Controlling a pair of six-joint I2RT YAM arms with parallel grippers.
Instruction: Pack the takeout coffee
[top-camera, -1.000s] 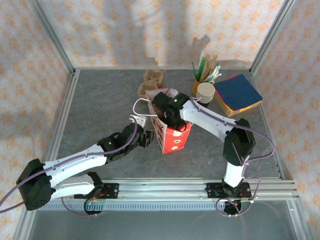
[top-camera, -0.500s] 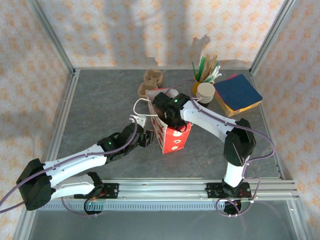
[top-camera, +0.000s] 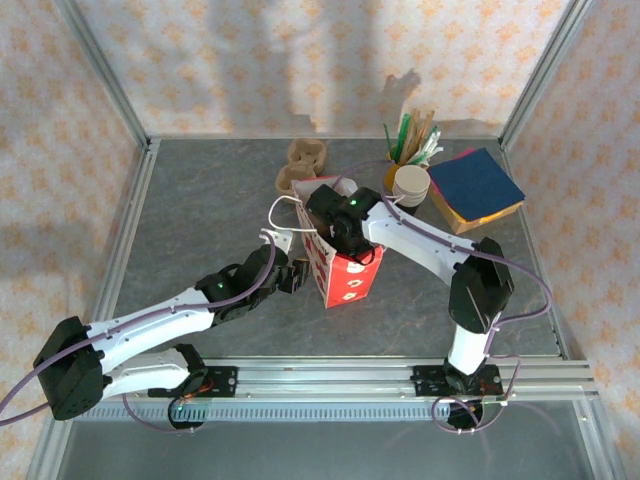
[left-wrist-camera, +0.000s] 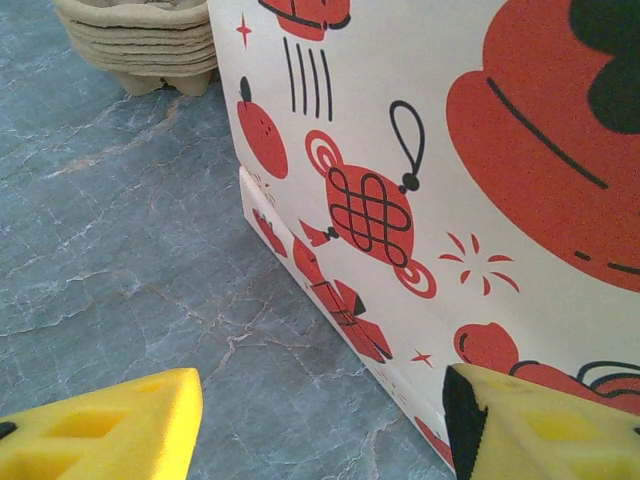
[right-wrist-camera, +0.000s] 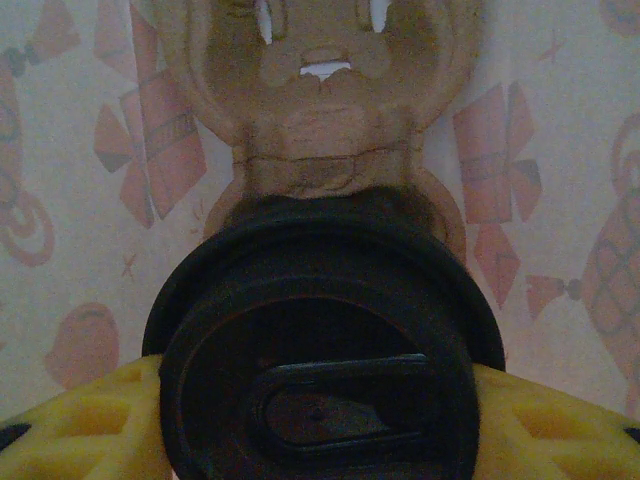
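The red-and-white paper bag (top-camera: 347, 277) stands upright mid-table, its printed side close up in the left wrist view (left-wrist-camera: 450, 150). My right gripper (right-wrist-camera: 320, 425) reaches down into the bag's open top, shut on the takeout coffee (right-wrist-camera: 320, 330); its round black lid sits between the yellow fingers (right-wrist-camera: 70, 430). Below the cup, a brown pulp carrier (right-wrist-camera: 315, 150) lies at the bottom of the bag. My left gripper (left-wrist-camera: 320, 420) is open low at the bag's left side, holding nothing. Its right finger (left-wrist-camera: 540, 430) rests by the bag's wall.
A stack of brown pulp carriers (top-camera: 303, 162) sits behind the bag, also in the left wrist view (left-wrist-camera: 140, 40). At the back right are a stack of white-rimmed cups (top-camera: 410, 185), a holder of stirrers (top-camera: 412, 135) and a pile of blue, yellow and red napkins (top-camera: 475, 188).
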